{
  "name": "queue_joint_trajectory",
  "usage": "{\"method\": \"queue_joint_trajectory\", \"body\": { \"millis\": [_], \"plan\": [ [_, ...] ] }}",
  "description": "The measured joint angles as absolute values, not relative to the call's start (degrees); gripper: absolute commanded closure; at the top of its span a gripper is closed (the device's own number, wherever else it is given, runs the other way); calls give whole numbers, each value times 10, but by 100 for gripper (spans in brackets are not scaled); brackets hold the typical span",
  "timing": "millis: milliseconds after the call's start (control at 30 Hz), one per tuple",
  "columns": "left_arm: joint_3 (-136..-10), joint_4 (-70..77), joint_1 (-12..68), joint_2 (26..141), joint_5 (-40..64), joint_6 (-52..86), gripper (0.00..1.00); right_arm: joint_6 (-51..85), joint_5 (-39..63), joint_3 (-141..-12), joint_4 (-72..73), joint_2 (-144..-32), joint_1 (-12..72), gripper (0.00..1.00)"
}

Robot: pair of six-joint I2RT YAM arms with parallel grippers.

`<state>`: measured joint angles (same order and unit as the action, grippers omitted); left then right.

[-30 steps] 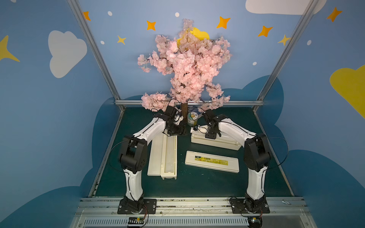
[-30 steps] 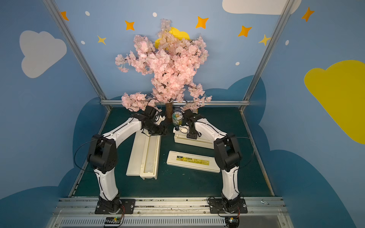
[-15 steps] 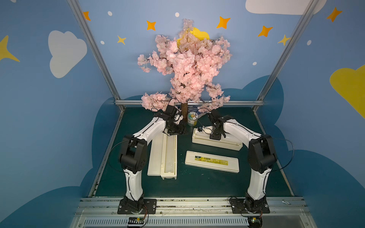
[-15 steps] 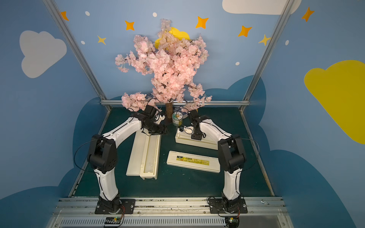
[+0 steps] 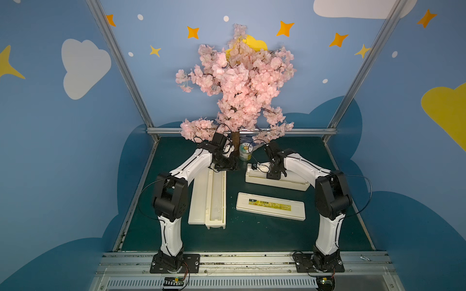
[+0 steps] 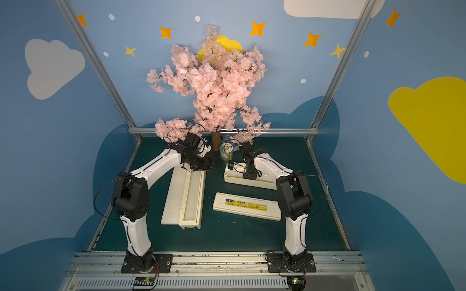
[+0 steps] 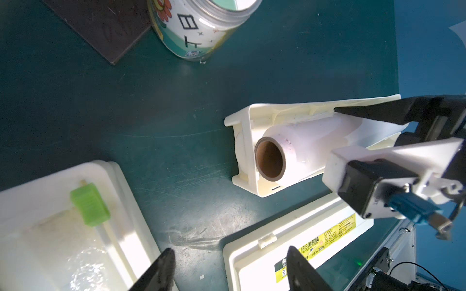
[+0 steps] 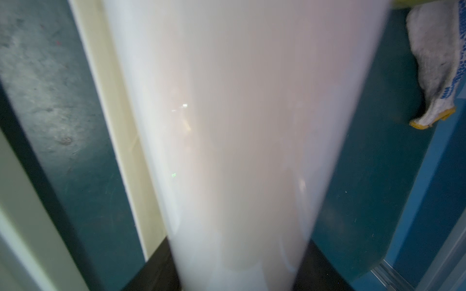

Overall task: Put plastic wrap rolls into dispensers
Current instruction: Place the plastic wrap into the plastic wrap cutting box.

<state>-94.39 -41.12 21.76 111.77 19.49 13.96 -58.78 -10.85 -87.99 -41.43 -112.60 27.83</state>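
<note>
Landmark: the green-and-white can [image 5: 245,152], upright at the back of the mat [image 5: 252,234]. Container 1, the left dispenser [image 5: 215,225]: open, running from just beside the can on the left-arm side toward the robot's base, with its lid folded flat on the side away from the can. Contents: the first plastic wrap roll [image 5: 217,194], lying full length in the trough. A green slider [image 7: 89,206] sits at this box's can-side end. Container 2, the right dispenser [image 5: 290,184]: open trough, one end near the can on the right-arm side. Contents: the second plastic wrap roll [image 7: 302,143], its brown core end close against the end wall nearest the can. I cannot tell whether it is fully seated. The labelled lid [image 5: 271,206] lies flat on the mat, farther from the can than that box and apart from it in both top views. The right gripper [image 5: 273,174] is clamped across the second plastic wrap roll, and film fills the gap between its fingers in the right wrist view. The left gripper [image 7: 232,272] has its jaws wide with nothing between them, over the mat near the can. Versus one second ago: the right elbow has swung outward, away from the can, and the right wrist sits slightly farther from the can. The left arm, the left box, the lid and the can are unmoved; the right box has shifted slightly away from the can.
</note>
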Motion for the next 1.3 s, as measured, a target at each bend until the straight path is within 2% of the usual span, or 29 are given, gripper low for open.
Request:
{"method": "queue_joint_trajectory", "body": {
  "millis": [367, 600, 667, 700, 733, 1133, 1300],
  "plan": [
    [-981, -418, 220, 1140, 198, 135, 29, -588, -109, -858, -409, -1127, 275, 99],
    [-995, -423, 229, 1163, 204, 132, 29, -583, -110, -857, -396, -1140, 273, 59],
    [-995, -425, 230, 1167, 206, 132, 29, -583, -108, -857, -396, -1140, 272, 54],
    [-996, -427, 232, 1168, 208, 132, 28, -583, -106, -858, -396, -1140, 272, 38],
    [-999, -429, 233, 1170, 209, 132, 28, -582, -105, -858, -396, -1140, 271, 14],
    [-1088, -432, 256, 1250, 218, 130, 28, -570, -89, -872, -378, -1097, 267, 14],
    [-1060, -406, 254, 1235, 210, 124, 28, -536, -46, -860, -382, -1033, 256, 14]
  ]
}}
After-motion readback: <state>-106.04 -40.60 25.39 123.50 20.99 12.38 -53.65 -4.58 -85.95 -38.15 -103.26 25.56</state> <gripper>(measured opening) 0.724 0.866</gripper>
